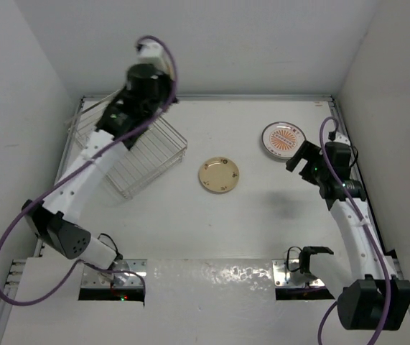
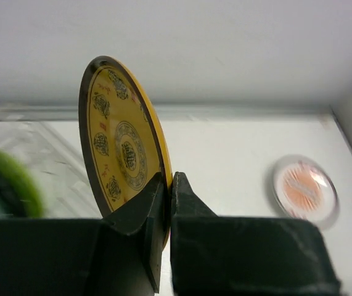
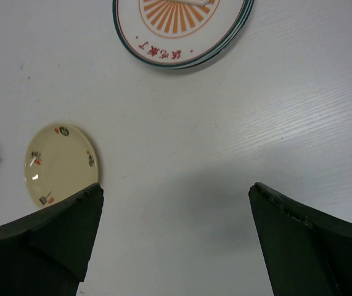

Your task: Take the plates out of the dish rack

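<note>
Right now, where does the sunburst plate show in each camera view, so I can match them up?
Top external: sunburst plate, right of centre, far side.
Left wrist: right of middle, blurred, beyond the held yellow plate.
Right wrist: top edge, partly cut off.
Shared landmark: cream plate, lower left of it in top and right wrist views.

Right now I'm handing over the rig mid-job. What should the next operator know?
The left gripper is shut on the rim of the yellow plate, held on edge above the rack.
The right gripper is open and empty, over the table.
Done: the sunburst plate and cream plate lie flat on the table.
Left: set the yellow plate down, then fetch the green and dark plates, which show blurred at the rack.
</note>
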{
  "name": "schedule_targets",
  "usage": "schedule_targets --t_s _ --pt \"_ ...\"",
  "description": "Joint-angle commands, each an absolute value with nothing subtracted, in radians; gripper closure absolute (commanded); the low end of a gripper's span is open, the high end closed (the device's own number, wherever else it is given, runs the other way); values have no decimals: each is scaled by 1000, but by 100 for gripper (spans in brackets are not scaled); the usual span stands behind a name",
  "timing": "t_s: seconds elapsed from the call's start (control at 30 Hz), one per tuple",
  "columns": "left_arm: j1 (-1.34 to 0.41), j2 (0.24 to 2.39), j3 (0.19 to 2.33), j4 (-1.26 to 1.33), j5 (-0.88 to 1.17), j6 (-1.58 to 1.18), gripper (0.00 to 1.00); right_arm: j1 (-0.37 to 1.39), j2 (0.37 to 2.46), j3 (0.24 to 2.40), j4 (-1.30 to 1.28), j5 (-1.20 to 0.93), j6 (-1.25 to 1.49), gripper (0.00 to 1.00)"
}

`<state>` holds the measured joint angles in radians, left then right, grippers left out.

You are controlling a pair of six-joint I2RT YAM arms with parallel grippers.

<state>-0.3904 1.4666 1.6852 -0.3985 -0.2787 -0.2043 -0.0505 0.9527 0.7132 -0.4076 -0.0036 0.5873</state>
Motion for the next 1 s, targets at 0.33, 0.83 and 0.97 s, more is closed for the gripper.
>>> schedule_targets --t_s 0.33,0.83,0.97 --pt "-894 1966 1790 -509 -551 -195 100 -69 730 934 -655 363 569 1" --pt "-954 2083 1730 -486 -483 -268 79 -69 727 888 -632 310 569 1" --pt "-960 2072 1721 -497 -502 -290 50 -69 733 887 -627 301 563 1"
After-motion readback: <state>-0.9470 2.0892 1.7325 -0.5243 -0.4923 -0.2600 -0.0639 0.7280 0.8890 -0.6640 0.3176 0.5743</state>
